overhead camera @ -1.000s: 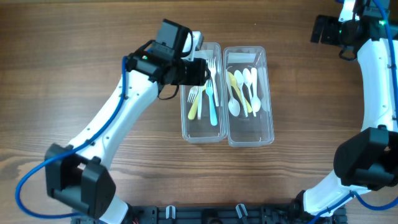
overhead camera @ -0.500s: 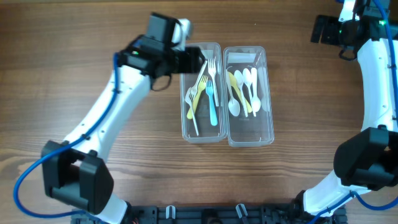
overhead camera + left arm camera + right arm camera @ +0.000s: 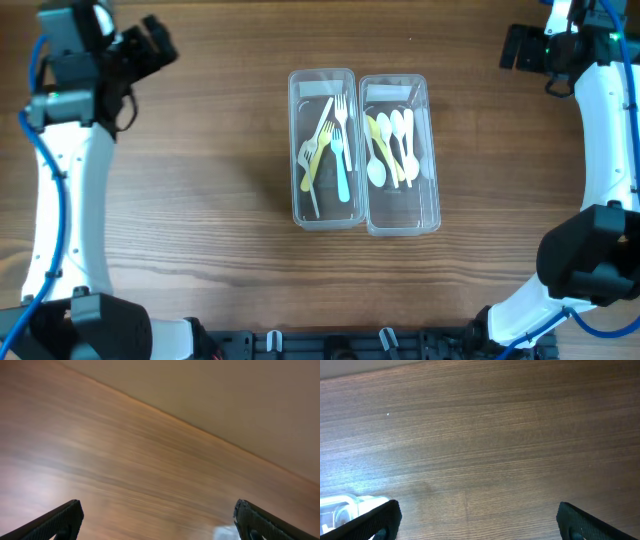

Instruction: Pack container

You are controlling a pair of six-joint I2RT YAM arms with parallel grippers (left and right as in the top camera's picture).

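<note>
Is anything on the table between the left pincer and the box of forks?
No. In the overhead view, only bare wooden table separates the left pincer from the box of forks.

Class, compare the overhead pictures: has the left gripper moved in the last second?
Yes. The left gripper has swung far left, away from the fork container that it hovered over a second ago.

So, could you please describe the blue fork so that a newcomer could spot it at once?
On the wooden table, find the left container of the two clear ones sitting side by side; it holds forks. The blue fork lies lengthwise along its right side, the only blue piece among yellow and white ones.
</note>
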